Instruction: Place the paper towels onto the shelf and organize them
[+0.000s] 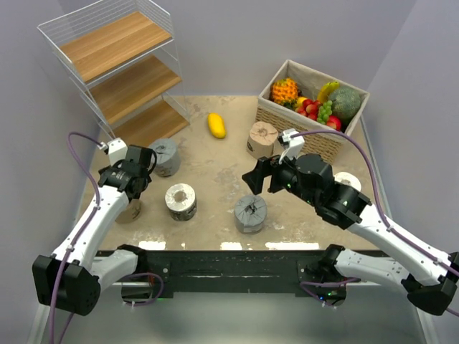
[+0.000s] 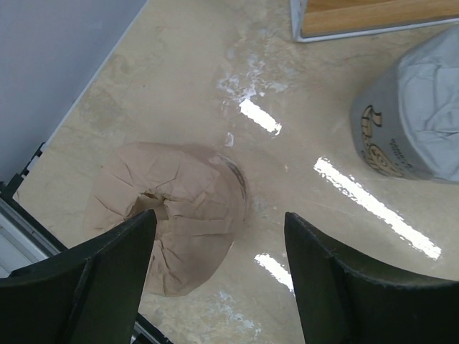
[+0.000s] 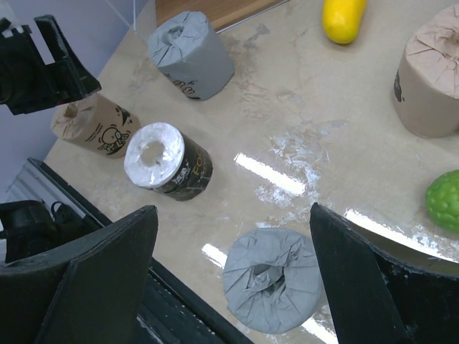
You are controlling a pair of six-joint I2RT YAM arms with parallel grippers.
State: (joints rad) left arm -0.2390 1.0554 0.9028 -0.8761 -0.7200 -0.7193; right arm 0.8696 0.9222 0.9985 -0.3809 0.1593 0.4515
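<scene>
The white wire shelf [image 1: 118, 68] with three wooden boards stands at the back left, with nothing on it. My left gripper [image 1: 133, 179] is open above a tan paper towel roll [image 2: 172, 215], which lies partly in the gap between its fingers [image 2: 337, 279]. A pale grey roll [image 2: 412, 122] stands by the shelf's bottom board [image 2: 373, 18]. My right gripper [image 1: 257, 175] is open above another grey roll [image 3: 271, 279], with its fingers [image 3: 380, 287] apart on either side. A dark roll with a white top [image 3: 165, 161] and a tan roll [image 1: 262, 139] stand on the table. A cream roll [image 1: 349, 180] peeks out behind the right arm.
A wicker fruit basket [image 1: 344, 136] stands at the back right. A yellow mango [image 1: 216, 125] lies near the shelf's foot. A green lime [image 3: 445, 201] sits at the right edge of the right wrist view. The table's front edge runs along the black bar at my base.
</scene>
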